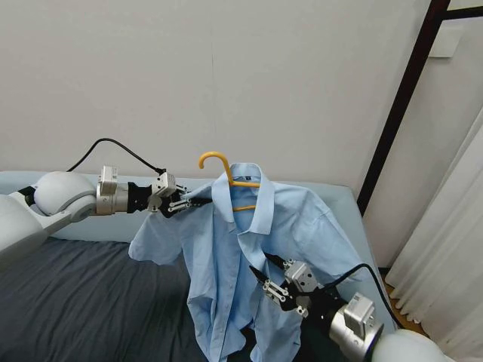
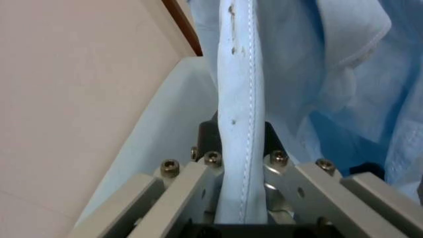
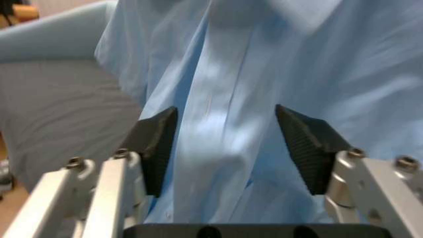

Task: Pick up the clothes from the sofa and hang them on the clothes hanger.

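Note:
A light blue short-sleeved shirt (image 1: 249,256) hangs on a yellow hanger (image 1: 217,162), held up over the sofa. My left gripper (image 1: 183,202) is shut on the shirt's shoulder seam (image 2: 241,124), which runs up between its fingers (image 2: 191,183). My right gripper (image 1: 270,280) stands open right in front of the shirt's lower front. Its black pads (image 3: 158,144) flank the placket (image 3: 211,134), apart from the cloth.
The sofa has a dark grey seat (image 1: 83,302) and a pale blue back (image 1: 45,181). A white wall stands behind. A dark pole (image 1: 400,98) rises at the right, and white curtains (image 1: 453,256) hang at the far right.

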Robot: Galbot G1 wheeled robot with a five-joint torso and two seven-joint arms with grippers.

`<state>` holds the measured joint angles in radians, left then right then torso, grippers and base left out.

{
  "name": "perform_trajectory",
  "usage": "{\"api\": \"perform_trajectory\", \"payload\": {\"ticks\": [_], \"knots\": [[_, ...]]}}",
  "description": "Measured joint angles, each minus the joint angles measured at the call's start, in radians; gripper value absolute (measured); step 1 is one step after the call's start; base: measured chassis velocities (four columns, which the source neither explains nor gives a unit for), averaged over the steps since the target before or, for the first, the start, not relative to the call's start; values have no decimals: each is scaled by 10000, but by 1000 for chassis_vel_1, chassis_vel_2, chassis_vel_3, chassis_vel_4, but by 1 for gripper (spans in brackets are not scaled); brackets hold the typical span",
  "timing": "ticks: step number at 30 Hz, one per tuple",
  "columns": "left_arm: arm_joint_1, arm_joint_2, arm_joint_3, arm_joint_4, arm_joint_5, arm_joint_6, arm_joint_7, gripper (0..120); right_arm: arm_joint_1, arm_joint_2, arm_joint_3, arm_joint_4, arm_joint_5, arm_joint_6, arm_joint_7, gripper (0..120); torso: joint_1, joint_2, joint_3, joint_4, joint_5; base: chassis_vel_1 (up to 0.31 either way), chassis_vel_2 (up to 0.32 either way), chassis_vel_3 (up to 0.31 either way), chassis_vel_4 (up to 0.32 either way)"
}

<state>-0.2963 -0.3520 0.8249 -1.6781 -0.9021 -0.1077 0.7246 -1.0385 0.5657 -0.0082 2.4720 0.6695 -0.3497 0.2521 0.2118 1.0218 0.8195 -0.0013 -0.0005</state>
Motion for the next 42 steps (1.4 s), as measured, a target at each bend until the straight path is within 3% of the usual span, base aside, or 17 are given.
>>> {"api": "perform_trajectory", "payload": {"ticks": [10, 19, 28, 33, 37, 41, 42], "knots": [[369, 176, -230, -141, 304, -80, 50, 1, 419, -279, 671, 277, 1789, -740, 1495, 98, 0, 0, 0, 0, 2, 0, 0, 0, 0], [659, -33, -125, -520, 450, 174, -305, 1, 2384, -422, 282, 323, 3718, -1264, 2707, 100, 0, 0, 0, 4, -3, 0, 0, 0, 0], [656, -400, 235, -593, 462, 316, -614, 1, 2222, -195, 142, 308, 3797, -1102, 2613, 100, 0, 0, 1, 2, 0, 0, 0, 0, 0], [720, -470, 250, -482, 556, 199, -564, 1, 2103, -401, 438, 298, 3411, -640, 2231, 100, 1, 0, 1, 0, 2, 0, 0, 0, 0], [953, -465, 113, -354, 663, 34, -454, 1, 2274, -1203, 810, 147, 3338, -129, 1004, 100, 0, 0, 1, 1, 0, 0, 0, 0, 0], [1327, -520, -158, -304, 703, -178, -198, 1, 2653, -2551, 1564, -464, 3464, 49, -1534, 100, 1, 0, 1, 4, -1, 0, 0, 0, 0], [1327, -520, -158, -304, 703, -178, -198, 1, 2653, -2551, 1564, -464, 3464, 49, -1534, 100, 1, 0, 1, 4, -1, 0, 0, 0, 0]]}}
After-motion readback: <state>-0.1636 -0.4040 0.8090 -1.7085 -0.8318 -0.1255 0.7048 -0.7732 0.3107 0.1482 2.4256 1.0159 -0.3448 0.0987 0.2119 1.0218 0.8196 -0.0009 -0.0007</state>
